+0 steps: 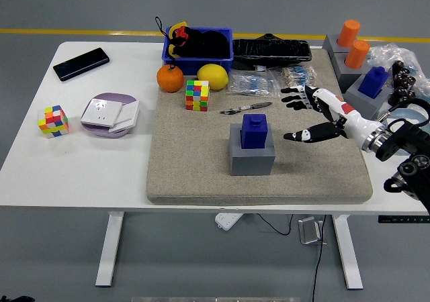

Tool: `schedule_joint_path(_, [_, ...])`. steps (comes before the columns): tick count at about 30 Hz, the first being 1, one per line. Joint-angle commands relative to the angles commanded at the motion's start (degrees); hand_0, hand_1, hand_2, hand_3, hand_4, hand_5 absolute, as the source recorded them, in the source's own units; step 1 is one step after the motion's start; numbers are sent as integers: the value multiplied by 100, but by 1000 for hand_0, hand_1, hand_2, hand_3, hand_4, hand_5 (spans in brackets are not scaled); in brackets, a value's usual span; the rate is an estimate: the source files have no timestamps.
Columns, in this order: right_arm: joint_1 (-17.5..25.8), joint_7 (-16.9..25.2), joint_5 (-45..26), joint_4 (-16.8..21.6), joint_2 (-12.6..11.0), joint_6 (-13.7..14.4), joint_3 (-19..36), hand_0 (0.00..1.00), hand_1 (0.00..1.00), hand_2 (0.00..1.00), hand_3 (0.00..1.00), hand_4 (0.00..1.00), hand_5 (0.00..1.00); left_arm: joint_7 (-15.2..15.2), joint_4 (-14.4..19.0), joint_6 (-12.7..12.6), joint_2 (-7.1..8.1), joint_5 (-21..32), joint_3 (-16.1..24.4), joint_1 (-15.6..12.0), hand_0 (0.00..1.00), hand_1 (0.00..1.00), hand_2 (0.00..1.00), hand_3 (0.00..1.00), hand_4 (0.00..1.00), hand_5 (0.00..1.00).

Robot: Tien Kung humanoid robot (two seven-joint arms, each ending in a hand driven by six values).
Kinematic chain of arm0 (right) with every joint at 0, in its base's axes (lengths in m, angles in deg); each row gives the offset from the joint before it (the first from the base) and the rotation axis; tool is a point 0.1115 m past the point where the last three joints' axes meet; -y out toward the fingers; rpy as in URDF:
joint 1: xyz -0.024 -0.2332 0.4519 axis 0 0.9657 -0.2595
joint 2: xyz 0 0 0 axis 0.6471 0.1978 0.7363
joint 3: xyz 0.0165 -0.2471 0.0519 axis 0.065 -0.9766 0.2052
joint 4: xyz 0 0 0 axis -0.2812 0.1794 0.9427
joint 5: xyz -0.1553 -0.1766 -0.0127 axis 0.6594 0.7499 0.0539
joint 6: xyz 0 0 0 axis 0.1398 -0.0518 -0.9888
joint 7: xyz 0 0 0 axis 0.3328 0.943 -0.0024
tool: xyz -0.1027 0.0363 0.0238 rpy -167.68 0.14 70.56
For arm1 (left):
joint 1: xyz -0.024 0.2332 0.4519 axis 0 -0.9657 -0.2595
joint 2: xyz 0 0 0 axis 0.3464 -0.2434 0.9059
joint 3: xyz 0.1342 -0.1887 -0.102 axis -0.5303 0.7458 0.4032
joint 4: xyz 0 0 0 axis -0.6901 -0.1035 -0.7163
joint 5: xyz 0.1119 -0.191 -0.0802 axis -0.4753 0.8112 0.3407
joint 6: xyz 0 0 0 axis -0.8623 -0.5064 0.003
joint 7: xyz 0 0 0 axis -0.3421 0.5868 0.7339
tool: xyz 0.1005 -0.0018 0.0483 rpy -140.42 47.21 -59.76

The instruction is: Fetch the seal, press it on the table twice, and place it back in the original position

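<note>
The seal (254,130) is a dark blue block with a knob on top. It stands upright on a grey base block (252,156) in the middle of a beige mat (201,174). My right hand (304,113) comes in from the right edge, white and black. Its fingers are spread open and hold nothing. It hovers just right of the seal, a short gap away, with the thumb (295,136) pointing toward the seal. My left arm is out of view.
On the mat are a Rubik's cube (197,94), an orange (170,78), a lemon (212,76), a pen (246,107) and plastic packets (252,84). A blue bin (199,47) and black tray (271,49) stand behind. More seals on grey bases (366,74) stand at right.
</note>
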Motion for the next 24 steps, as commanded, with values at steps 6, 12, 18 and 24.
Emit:
schedule_joint_path(6, [-84,47,-155,123,26,94,-333,841,780,789,881,998,2,-12,0,4,-9,-31,27,-7,724,694,682,749,690,249])
schedule_joint_path(12, [-192,156,-274,95,95,296,-561,838,770,785,869,998,2,-3,6,9,-18,-8,4,14,724,693,682,750,690,250])
schedule_joint_path(18, [-352,339,-444,-57,176,500,-819,816,746,770,844,998,2,-17,7,17,-27,-66,44,22,724,694,682,750,691,250])
schedule_joint_path(24, [-429,434,-549,-166,222,593,-1027,812,733,745,813,998,2,-36,9,22,-22,-138,97,12,724,694,682,750,691,248])
